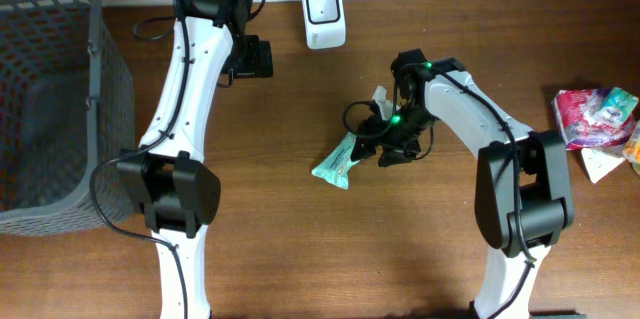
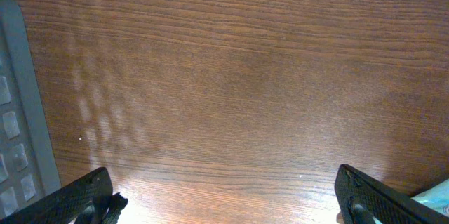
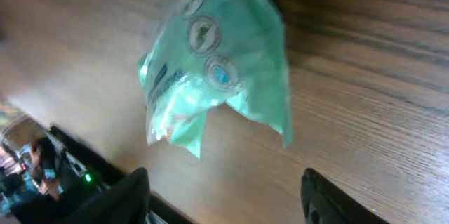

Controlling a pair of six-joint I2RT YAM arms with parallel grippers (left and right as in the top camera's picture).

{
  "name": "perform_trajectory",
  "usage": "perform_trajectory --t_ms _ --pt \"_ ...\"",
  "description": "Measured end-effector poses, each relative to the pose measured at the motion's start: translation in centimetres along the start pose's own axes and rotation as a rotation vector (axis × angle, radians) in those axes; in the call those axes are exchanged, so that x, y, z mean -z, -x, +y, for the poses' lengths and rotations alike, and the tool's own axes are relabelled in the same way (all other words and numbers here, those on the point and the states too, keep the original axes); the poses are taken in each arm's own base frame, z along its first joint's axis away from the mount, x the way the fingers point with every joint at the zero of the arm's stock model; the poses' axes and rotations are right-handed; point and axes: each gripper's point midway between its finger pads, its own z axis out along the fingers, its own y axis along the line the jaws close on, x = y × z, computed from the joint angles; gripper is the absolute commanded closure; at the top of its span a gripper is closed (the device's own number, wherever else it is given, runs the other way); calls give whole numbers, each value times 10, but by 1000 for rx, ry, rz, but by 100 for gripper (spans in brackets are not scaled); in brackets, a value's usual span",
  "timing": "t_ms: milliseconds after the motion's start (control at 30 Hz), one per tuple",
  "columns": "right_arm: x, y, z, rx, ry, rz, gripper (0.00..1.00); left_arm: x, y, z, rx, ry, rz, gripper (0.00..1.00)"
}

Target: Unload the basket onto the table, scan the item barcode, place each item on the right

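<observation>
The right jaws stand wide with nothing between them. The mint-green packet (image 3: 217,62) lies crumpled on the tabletop (image 3: 372,104) just ahead of their tips, clear of both fingers (image 3: 123,199). The white scanner (image 1: 324,16) stands well beyond these jaws, at the far edge of the tabletop. The left jaws are spread wide too, over bare wood, holding nothing. The grey basket (image 1: 45,109) is off to their outer side. The packet is well apart from them.

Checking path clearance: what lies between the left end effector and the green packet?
Nothing but bare table between left end effector and green packet, per the overhead view.
</observation>
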Motion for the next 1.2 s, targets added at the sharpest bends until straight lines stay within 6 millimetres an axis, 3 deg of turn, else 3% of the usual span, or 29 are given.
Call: perform_trajectory --t_ms 67,300,367,500,600,867,967,1033,1067,1200 --pt "0 5 -8 -44 -46 -23 1 0 0 0 0 0 0 1" --pt "1 24 -10 -30 -67 -98 0 0 0 0 0 0 0 1" --pt "2 32 -8 -11 -55 -128 6 0 0 0 0 0 0 1" --pt "-1 40 -2 18 -16 -162 9 0 0 0 0 0 0 1" --pt "-12 41 -5 32 -8 -171 25 0 0 0 0 0 0 1" --pt "-34 39 11 102 55 -179 32 0 0 0 0 0 0 1" --pt "-41 36 22 135 62 -170 50 0 0 0 0 0 0 1" --pt "-45 34 31 162 69 -166 84 0 0 0 0 0 0 1" --pt "-46 33 33 164 72 -165 96 0 0 0 0 0 0 1" --pt "-47 31 38 167 96 -156 96 0 0 0 0 0 0 1"
